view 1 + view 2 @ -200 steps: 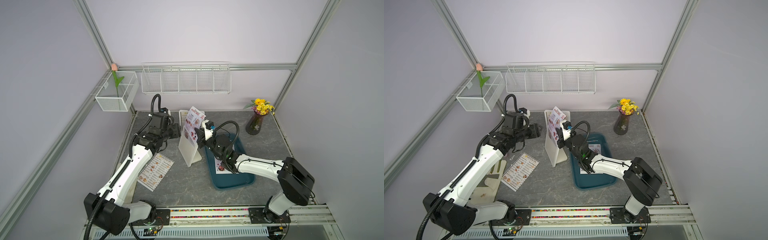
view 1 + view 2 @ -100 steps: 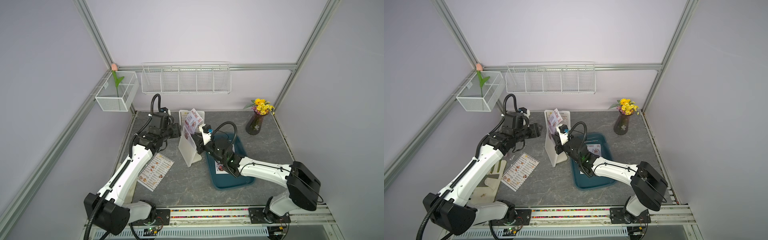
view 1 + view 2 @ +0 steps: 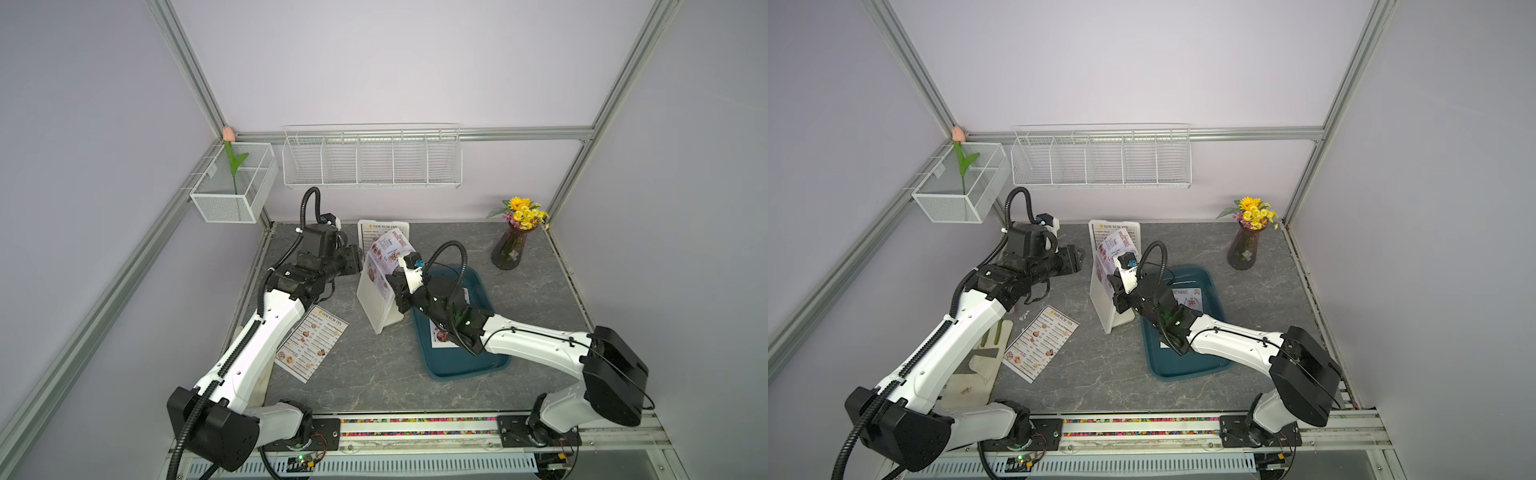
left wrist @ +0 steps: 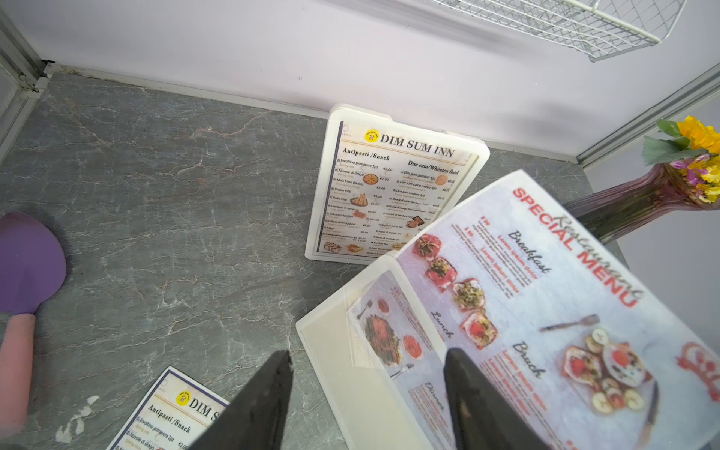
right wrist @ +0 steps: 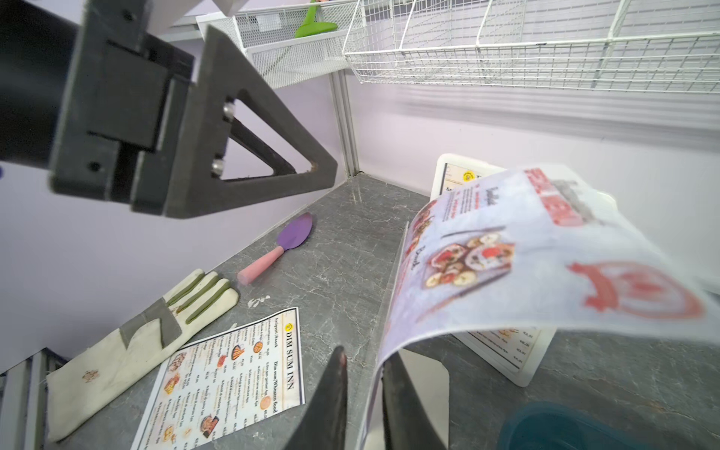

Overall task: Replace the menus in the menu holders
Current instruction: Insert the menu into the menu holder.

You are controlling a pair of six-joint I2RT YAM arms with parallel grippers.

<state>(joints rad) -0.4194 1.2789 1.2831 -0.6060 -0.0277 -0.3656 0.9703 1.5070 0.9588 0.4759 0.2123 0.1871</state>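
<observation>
**Top views.**
- Left hand (image 3: 355, 259): fingers wide apart and holding nothing. It is level above the bench (image 3: 374, 374), with its tips just beside the upper edge of the near menu holder (image 3: 376, 307). Whether they touch it cannot be told.
- Right hand (image 3: 392, 291): on the opposite side of that holder, at the SPECIAL MENU sheet (image 3: 388, 253). The sheet stands partly in the holder, and its top curls over above this hand.
- Far menu holder (image 3: 382, 222): beyond both hands, upright by the back wall, with a DIM SUM INN sheet (image 3: 374, 235) in it.
- Loose DIM SUM INN sheet (image 3: 311, 343): flat on the bench beside the left forearm.
- Teal tray (image 3: 465, 365): beneath the right arm, with a second SPECIAL MENU sheet (image 3: 1187, 297) lying in it.

**Left wrist view.**
- Left hand (image 4: 368, 354): two dark fingers (image 4: 269, 397) well apart and empty. A corner of the near menu holder (image 4: 323, 343) shows between them.
- One finger overlaps the SPECIAL MENU sheet (image 4: 526, 292) in this view; whether it touches cannot be told.
- The far menu holder (image 4: 358, 113) is ahead of the fingertips.

**Right wrist view.**
- Right hand (image 5: 366, 362): fingers (image 5: 331, 405) a narrow gap apart, with the lower edge of the SPECIAL MENU sheet (image 5: 526, 265) running between them.
- The sheet lies close against one finger, and a sliver of bench shows between it and the other.
- The loose DIM SUM INN sheet (image 5: 233, 382) lies beside this hand, with a glove (image 5: 136, 343) and a spatula (image 5: 280, 249) farther off.
</observation>
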